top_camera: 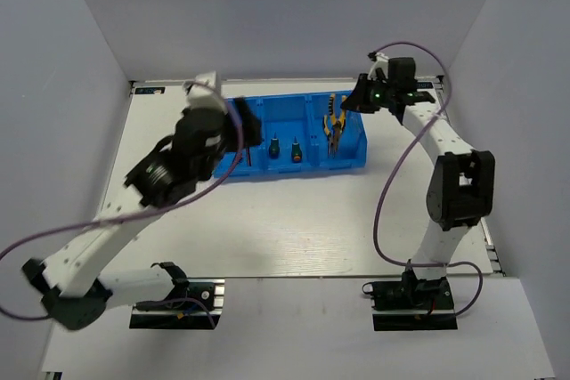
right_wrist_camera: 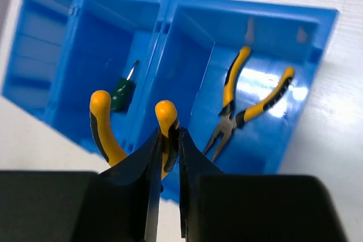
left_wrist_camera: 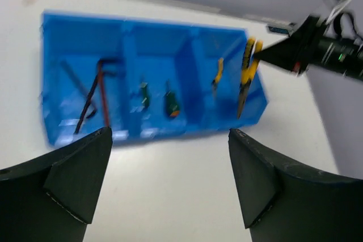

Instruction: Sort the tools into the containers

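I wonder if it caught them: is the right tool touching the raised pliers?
Touching. Right wrist view: the right tool pinches one yellow handle of the raised pliers.

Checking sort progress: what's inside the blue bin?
Blue bin: hex keys left, count unclear; two green screwdrivers middle; one pliers lying right. The second pliers is above, in the right gripper. Top view: left arm partly hides left compartment.
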Tool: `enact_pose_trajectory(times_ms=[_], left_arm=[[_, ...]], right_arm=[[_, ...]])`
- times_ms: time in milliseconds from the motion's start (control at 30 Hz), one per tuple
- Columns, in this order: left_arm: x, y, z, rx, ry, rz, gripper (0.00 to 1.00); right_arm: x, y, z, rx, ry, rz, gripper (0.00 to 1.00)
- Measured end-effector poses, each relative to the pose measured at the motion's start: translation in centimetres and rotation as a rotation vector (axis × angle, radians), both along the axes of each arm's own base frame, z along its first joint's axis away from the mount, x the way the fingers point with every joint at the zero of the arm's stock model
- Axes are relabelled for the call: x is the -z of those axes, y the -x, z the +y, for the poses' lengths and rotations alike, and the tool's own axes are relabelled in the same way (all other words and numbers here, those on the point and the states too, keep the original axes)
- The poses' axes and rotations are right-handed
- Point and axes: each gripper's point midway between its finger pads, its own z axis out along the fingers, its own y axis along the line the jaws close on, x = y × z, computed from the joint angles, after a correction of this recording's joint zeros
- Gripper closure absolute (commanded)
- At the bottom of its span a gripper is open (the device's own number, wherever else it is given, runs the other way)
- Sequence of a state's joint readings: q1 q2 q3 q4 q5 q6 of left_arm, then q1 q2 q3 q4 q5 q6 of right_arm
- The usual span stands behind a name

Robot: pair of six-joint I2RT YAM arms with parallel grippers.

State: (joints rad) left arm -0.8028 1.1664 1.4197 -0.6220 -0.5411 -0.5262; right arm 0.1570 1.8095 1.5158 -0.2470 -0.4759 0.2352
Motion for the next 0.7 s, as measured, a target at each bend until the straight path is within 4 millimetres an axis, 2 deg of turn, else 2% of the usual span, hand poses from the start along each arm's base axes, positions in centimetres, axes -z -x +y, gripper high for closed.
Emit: enact_pose_trajectory(times_ms=[33, 133, 167, 233, 267, 300, 367, 433, 467, 500, 600, 700], left_arm=[[0.9, 1.2, 1.1, -0.008, 0.009, 0.021, 0.05], [6.4, 4.0, 3.7, -0.042, -0.013, 0.149, 0.04], [8.6, 4.8, 4.1, -0.049, -0.041, 0.205, 0.02], [11.9, 5.7, 4.8, -0.061, -0.100, 0.296, 0.01], [13.4, 6.1, 5.0, -0.064, -0.125, 0.337, 0.00], [14.3, 6.4, 5.1, -0.064, -0.143, 0.365, 0.00], [15.7, 7.0, 5.2, -0.057, -0.167, 0.410, 0.00], [16.3, 7.1, 4.9, -0.046, -0.169, 0.426, 0.00], [16.4, 7.1, 4.7, -0.037, -0.167, 0.430, 0.00], [16.5, 7.1, 4.5, -0.029, -0.166, 0.432, 0.00], [16.9, 6.8, 3.6, 0.006, -0.162, 0.428, 0.00], [17.6, 6.6, 2.6, 0.051, -0.149, 0.416, 0.00]], right_arm=[[0.5, -0.5, 0.6, -0.003, 0.021, -0.006, 1.00], [2.8, -1.8, 2.0, -0.014, 0.111, -0.027, 0.72], [3.5, -1.9, 2.2, -0.018, 0.138, -0.029, 0.59], [4.5, -2.0, 2.0, -0.021, 0.177, -0.026, 0.48], [4.8, -2.0, 1.8, -0.024, 0.192, -0.025, 0.37], [5.0, -1.9, 1.5, -0.024, 0.202, -0.018, 0.35], [4.9, -1.9, 1.1, -0.030, 0.219, -0.024, 0.32], [4.7, -1.6, 0.9, -0.033, 0.225, -0.015, 0.27], [4.4, -1.3, 0.7, -0.036, 0.229, -0.012, 0.21], [4.3, -0.8, 0.5, -0.043, 0.237, 0.004, 0.10], [0.8, 1.1, -0.1, -0.075, 0.273, -0.015, 0.10], [-3.3, 4.7, -1.5, -0.093, 0.320, -0.058, 0.10]])
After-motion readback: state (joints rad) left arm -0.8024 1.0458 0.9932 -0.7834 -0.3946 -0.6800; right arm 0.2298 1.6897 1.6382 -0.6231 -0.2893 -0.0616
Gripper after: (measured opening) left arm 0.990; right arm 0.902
